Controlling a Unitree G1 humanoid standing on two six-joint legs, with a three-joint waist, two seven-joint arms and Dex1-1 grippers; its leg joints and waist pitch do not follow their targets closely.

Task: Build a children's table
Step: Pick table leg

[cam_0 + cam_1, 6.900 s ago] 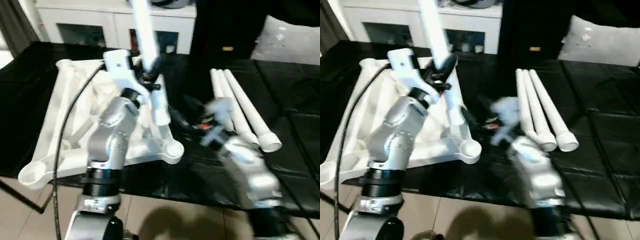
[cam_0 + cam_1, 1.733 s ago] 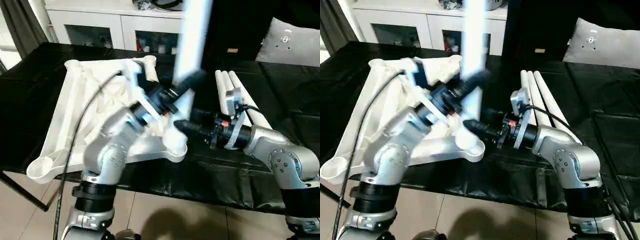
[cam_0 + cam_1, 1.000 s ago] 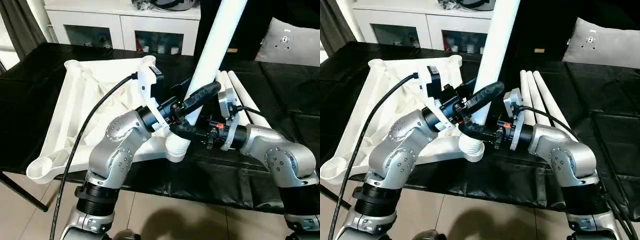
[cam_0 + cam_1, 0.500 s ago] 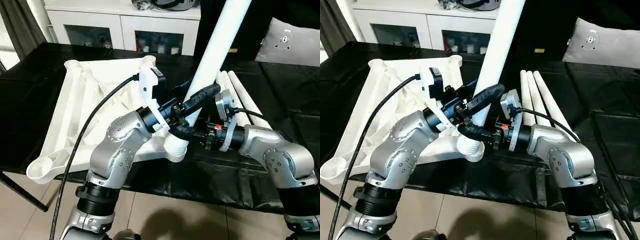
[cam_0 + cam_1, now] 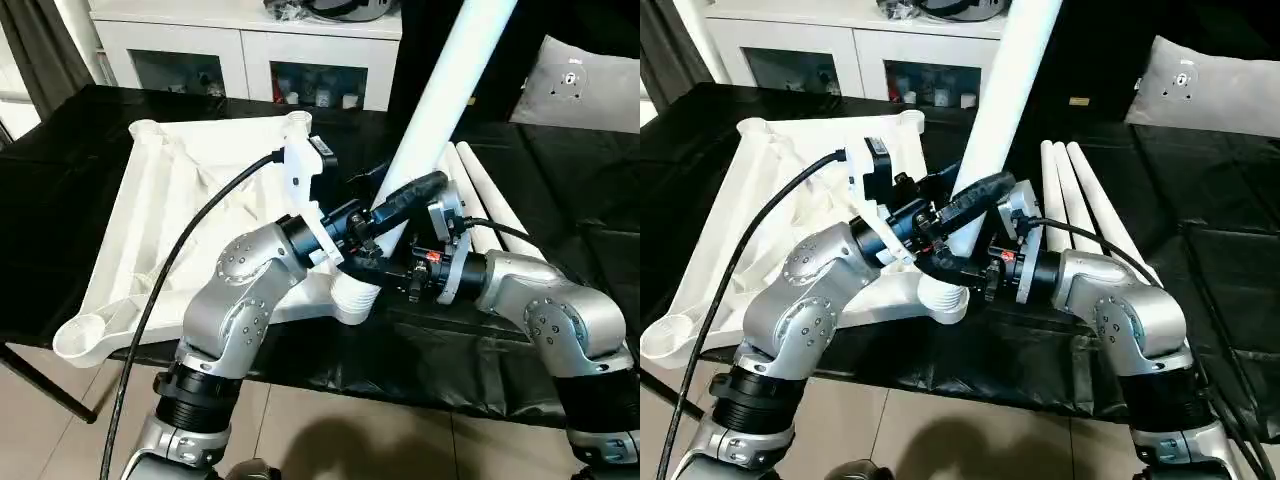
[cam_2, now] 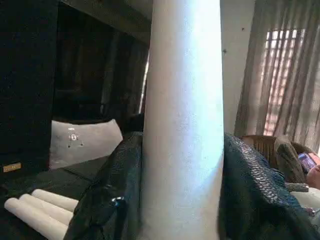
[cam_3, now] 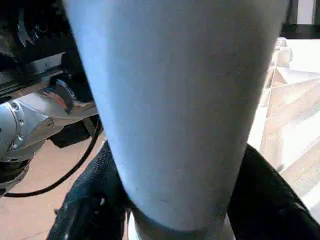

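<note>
The table top (image 5: 190,215) lies underside up on the black work surface (image 5: 560,200), its diagonal ribs exposed, occupying the 9 to 11 o'clock area of the head view. One leg (image 5: 440,110) stands tilted, its upper end leaning toward 1 o'clock, with its ribbed lower end (image 5: 352,298) meeting the near corner socket of the top at roughly 6 o'clock of the scene centre. Whether that end is fully seated cannot be determined; it appears entered but not yet driven home. The left gripper (image 5: 385,215) is clamped on the leg from the 9 o'clock side, one black finger (image 6: 110,200) visible on each flank of the tube in its wrist view. The right gripper (image 5: 385,272) is clamped on the same leg just below, from the 3 o'clock side, its fingers (image 7: 85,210) bracketing the tube close to the socket. Three spare legs (image 5: 490,215) lie side by side, touching, at 2 to 3 o'clock, well apart from the top. The far corner sockets (image 5: 145,130) and the near left socket (image 5: 80,340) stand empty. Assessment: the first leg is in insertion; three legs remain to be fitted, after which the table must be turned upright.
</note>
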